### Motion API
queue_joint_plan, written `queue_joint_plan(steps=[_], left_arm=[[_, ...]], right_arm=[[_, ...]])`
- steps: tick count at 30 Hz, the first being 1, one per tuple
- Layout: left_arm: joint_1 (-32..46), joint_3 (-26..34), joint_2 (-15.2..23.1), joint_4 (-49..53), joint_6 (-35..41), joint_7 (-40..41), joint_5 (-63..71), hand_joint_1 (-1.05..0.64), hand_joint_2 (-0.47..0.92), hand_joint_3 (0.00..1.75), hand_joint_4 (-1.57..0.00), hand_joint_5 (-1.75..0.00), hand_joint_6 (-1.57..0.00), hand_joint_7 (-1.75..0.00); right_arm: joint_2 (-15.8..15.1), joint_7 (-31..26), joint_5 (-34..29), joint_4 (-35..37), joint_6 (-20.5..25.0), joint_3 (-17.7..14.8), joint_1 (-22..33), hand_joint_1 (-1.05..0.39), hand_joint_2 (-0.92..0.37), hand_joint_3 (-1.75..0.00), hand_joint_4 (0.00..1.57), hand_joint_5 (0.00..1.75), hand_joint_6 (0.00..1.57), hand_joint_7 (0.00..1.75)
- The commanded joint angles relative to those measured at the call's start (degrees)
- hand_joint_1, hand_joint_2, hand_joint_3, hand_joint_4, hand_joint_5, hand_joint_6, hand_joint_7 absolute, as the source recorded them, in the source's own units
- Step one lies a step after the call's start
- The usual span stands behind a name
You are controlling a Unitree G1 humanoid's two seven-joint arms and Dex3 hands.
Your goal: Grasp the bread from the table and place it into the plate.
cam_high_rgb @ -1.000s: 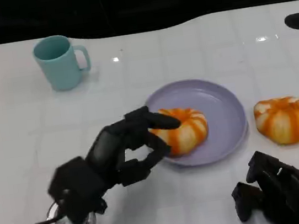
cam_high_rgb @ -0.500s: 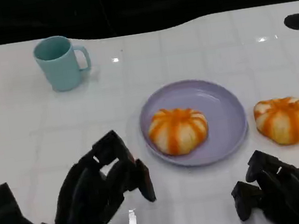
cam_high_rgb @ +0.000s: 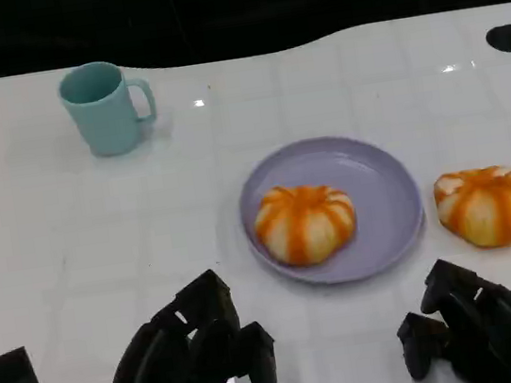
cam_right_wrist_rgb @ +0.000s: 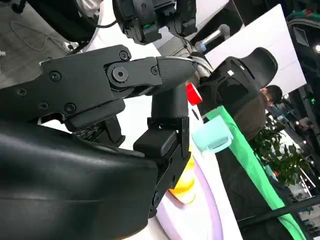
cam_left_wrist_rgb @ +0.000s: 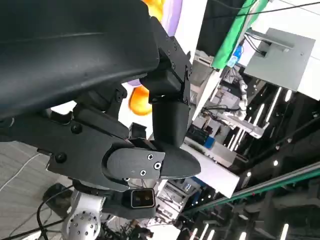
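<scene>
One orange-striped bread (cam_high_rgb: 304, 223) lies on the left part of the lilac plate (cam_high_rgb: 380, 182) at the table's middle. A second bread (cam_high_rgb: 488, 204) of the same kind lies on the table just right of the plate. My left hand (cam_high_rgb: 192, 364) hovers near the front edge, well clear of the plate, fingers loosely apart and holding nothing. My right hand (cam_high_rgb: 480, 331) stays low at the front right, below the second bread, also holding nothing. In the right wrist view the bread (cam_right_wrist_rgb: 183, 183) and plate (cam_right_wrist_rgb: 202, 216) show past my fingers (cam_right_wrist_rgb: 150, 75).
A teal mug (cam_high_rgb: 103, 108) stands at the back left, its handle to the right; the mug (cam_right_wrist_rgb: 214, 135) also shows in the right wrist view. Two dark holes (cam_high_rgb: 507, 36) mark the far table corners. A person (cam_right_wrist_rgb: 250, 85) sits beyond the table.
My left hand let go of the bread on the plate and drew back toward the front edge. The bread stays on the plate. The right hand has not moved.
</scene>
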Motion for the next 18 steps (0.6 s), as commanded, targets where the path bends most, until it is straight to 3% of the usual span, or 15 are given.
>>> queue_joint_plan(steps=[1, 18], left_arm=[[0.6, 0.7, 0.1, 0.9, 0.3, -1.2, 0.3, -0.71, 0.92, 0.32, -0.87, -1.75, -0.63, -1.75], [-0.8, 1.3, -0.9, 3.7, -0.2, -3.5, 1.1, -0.72, 0.92, 0.29, -0.88, -1.75, -0.63, -1.75]], right_arm=[[-0.9, 0.1, 0.7, 0.1, 0.2, -0.8, -0.2, -0.55, -0.92, -0.23, 0.77, 1.68, 0.69, 1.42], [-1.3, 1.5, 0.1, 2.3, -1.5, -1.7, -1.3, -0.56, -0.92, -0.22, 0.78, 1.66, 0.69, 1.41]])
